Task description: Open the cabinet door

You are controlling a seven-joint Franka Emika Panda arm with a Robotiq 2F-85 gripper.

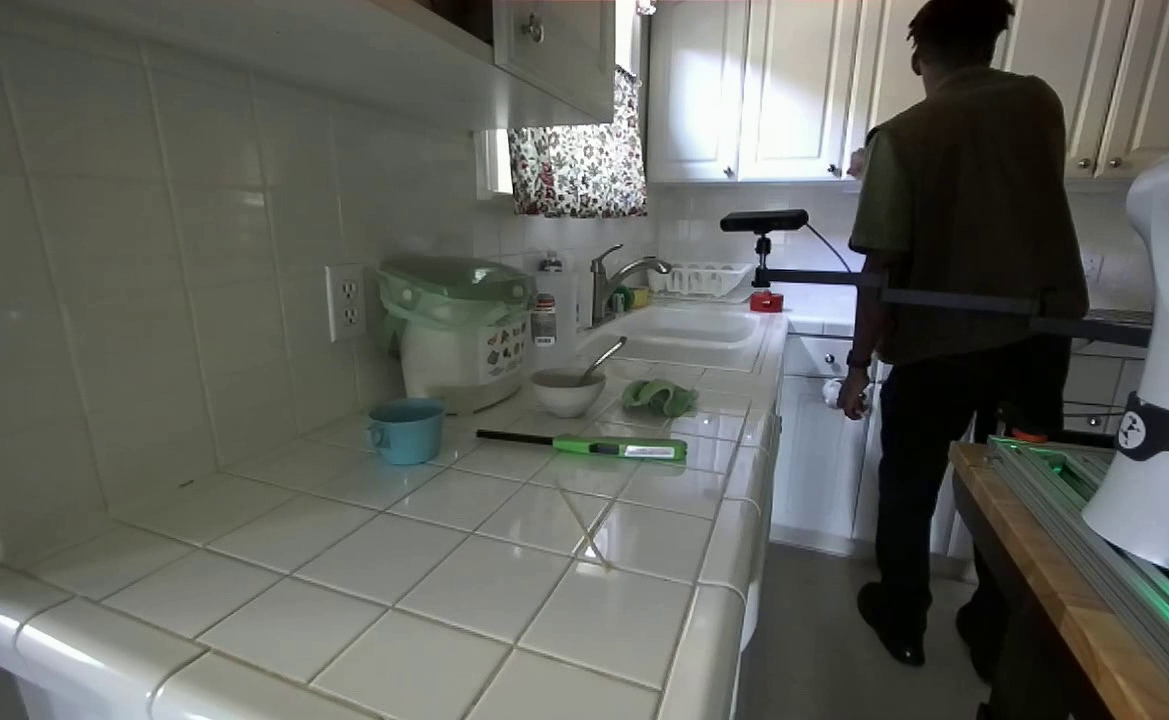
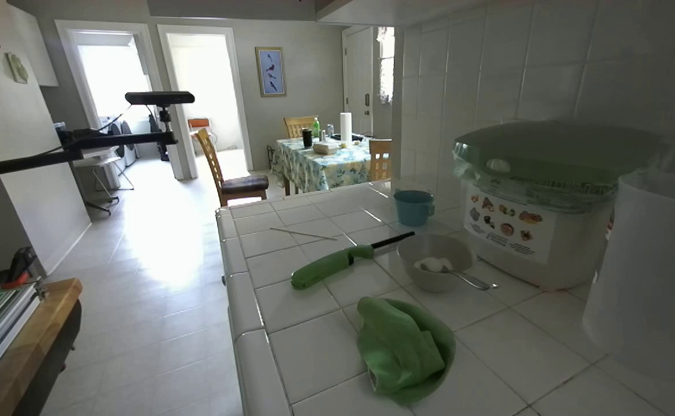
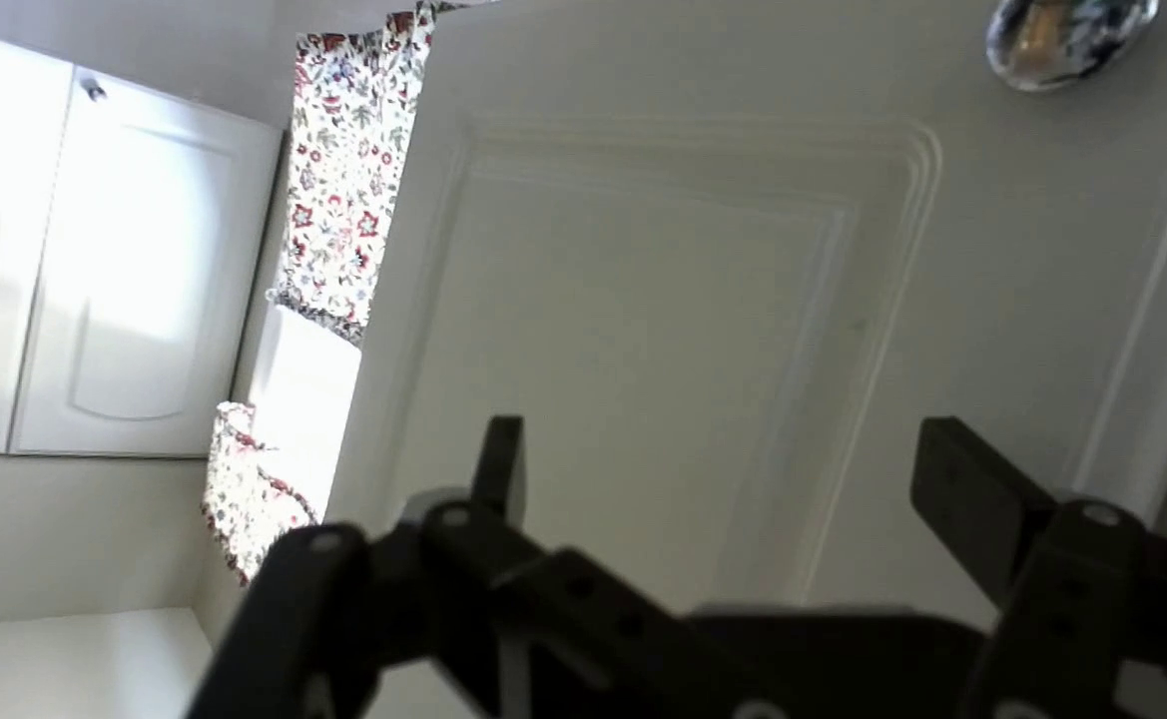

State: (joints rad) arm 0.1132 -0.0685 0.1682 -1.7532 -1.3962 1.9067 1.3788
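Gripper [image 3: 723, 454] Spread Wide, Knob [image 3: 1067, 40] Yet to Be Caught

Here's the cabinet door [image 3: 663, 330], filling the middle of the wrist view, and there it is too, the same cabinet door [image 1: 562, 55], top centre in an exterior view. The gripper sits at the bottom of the wrist view, fingers [image 3: 972, 499] well apart, holding nothing! Whether a tip brushes the door, no telling. The knob gleams at upper right, well away from both fingers.

How will it handle? Stiff painted wood, by the look of it, likely of middling weight but easy to swing, probably turning on the side by the flowered curtain [image 3: 348, 190]. The knob's the tricky customer: small, rounded, glossy, probably slippery. Best hold? One finger either side, a square, firm pinch, then a pull that follows the swing. The flat face offers little purchase!
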